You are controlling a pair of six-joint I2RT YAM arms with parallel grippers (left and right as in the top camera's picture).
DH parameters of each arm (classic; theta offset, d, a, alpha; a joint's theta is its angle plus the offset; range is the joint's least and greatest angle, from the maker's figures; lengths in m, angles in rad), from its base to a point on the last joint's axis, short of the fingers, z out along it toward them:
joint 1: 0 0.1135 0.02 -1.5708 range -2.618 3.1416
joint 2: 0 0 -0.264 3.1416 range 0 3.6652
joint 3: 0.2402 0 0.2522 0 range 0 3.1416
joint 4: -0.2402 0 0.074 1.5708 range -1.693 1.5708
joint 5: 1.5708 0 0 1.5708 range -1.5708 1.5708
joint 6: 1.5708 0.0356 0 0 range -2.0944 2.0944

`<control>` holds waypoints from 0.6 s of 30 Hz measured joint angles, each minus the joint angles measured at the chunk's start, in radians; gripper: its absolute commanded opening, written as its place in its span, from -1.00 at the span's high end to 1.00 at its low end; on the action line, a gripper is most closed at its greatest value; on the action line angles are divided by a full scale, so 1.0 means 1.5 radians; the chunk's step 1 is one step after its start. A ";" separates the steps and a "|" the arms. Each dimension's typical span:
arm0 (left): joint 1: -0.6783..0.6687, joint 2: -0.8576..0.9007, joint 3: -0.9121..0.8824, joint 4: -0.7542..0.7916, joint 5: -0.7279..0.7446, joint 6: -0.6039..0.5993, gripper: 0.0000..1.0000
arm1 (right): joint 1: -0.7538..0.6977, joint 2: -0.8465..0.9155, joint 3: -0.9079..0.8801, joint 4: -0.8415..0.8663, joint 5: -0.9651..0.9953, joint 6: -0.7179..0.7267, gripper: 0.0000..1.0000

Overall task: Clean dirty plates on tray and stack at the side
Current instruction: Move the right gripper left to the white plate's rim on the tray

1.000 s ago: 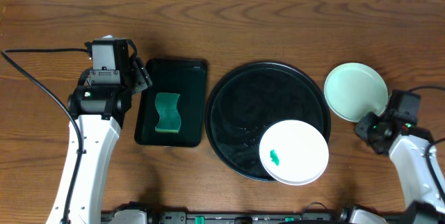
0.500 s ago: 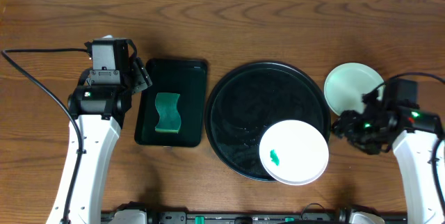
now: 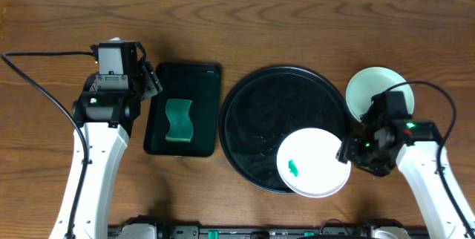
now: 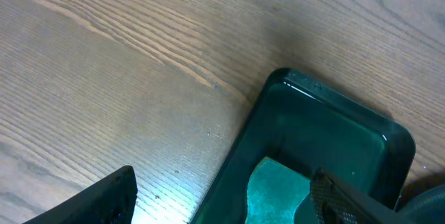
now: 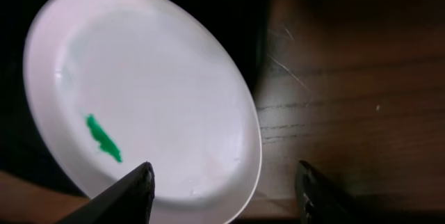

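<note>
At the right side of the table [image 3: 297, 24], my right arm is bent inward, its forearm crossing in front of the mint-green plate [image 3: 362, 89]. The right gripper [image 3: 347, 153] points left, at the right edge of the white plate [image 3: 313, 162]. In the right wrist view its two fingers stand wide apart, one on each side of the plate's rim, and they are not closed on anything.

The white plate lies face up at the lower right part of the black tray [image 3: 260, 120] and reaches out over the tray's rim. It is round, so only the green smear [image 3: 293, 168] on its left half gives a direction: in the wrist view it is a short streak running obliquely. The mint-green plate rests on the wood just beside the tray.

My left arm stands at the left, and the left gripper [image 3: 151, 80] is wide and empty above the corner of the green tray [image 3: 204, 83], where the sponge [image 3: 178, 119] lies.
</note>
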 measured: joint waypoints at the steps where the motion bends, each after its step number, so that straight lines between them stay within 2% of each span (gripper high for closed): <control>1: 0.000 0.000 0.000 0.000 0.000 0.000 -0.60 | 0.005 0.000 -0.013 0.011 0.007 0.006 -0.14; 6: 0.000 0.000 0.000 0.000 0.000 0.000 -0.60 | 0.019 0.000 -0.085 0.069 0.017 0.039 0.36; 7: 0.000 0.000 0.000 0.000 0.000 0.000 -0.61 | 0.019 0.000 -0.093 0.073 0.019 0.043 0.63; 9: 0.000 0.000 0.000 0.000 0.000 0.000 -0.60 | 0.019 0.000 -0.102 0.077 0.024 0.055 0.94; 18: 0.000 0.000 0.000 0.000 0.000 0.000 -0.61 | 0.019 0.000 -0.103 0.120 -0.006 0.060 0.97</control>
